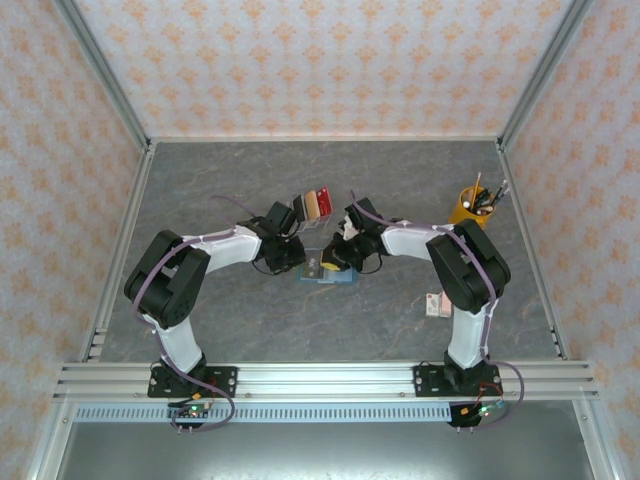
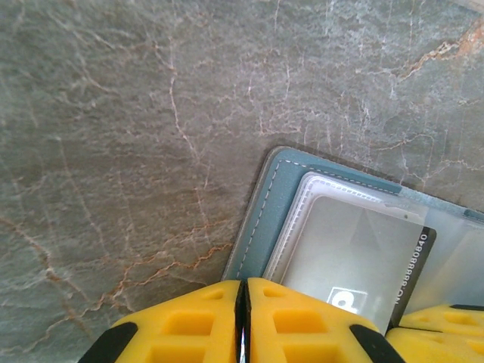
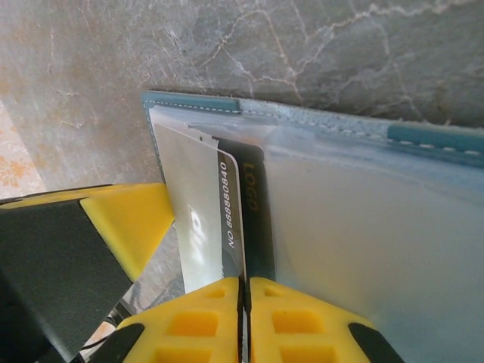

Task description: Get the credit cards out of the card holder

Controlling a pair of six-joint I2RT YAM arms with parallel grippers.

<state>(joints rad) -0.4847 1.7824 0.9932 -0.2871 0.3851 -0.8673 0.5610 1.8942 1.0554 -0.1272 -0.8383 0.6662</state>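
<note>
The blue card holder [image 1: 330,277] lies open mid-table between both arms. My left gripper [image 1: 310,266] is shut, its yellow fingers [image 2: 189,318] pinched on the holder's left blue edge [image 2: 261,227]. A dark grey credit card [image 2: 355,257] sits in the clear pocket beside them. My right gripper [image 1: 338,262] is shut on that dark card [image 3: 231,204]; the card's printed number and logo stick partly out of the pocket of the holder [image 3: 423,140]. A red card [image 1: 323,200] and a tan card [image 1: 311,206] stand in a clear rack just behind the grippers.
A yellow pen cup [image 1: 467,208] stands at the back right. A small pink-and-white box [image 1: 436,305] lies by the right arm's base. Patterned walls and metal rails close in the grey marble table [image 1: 220,190] on three sides.
</note>
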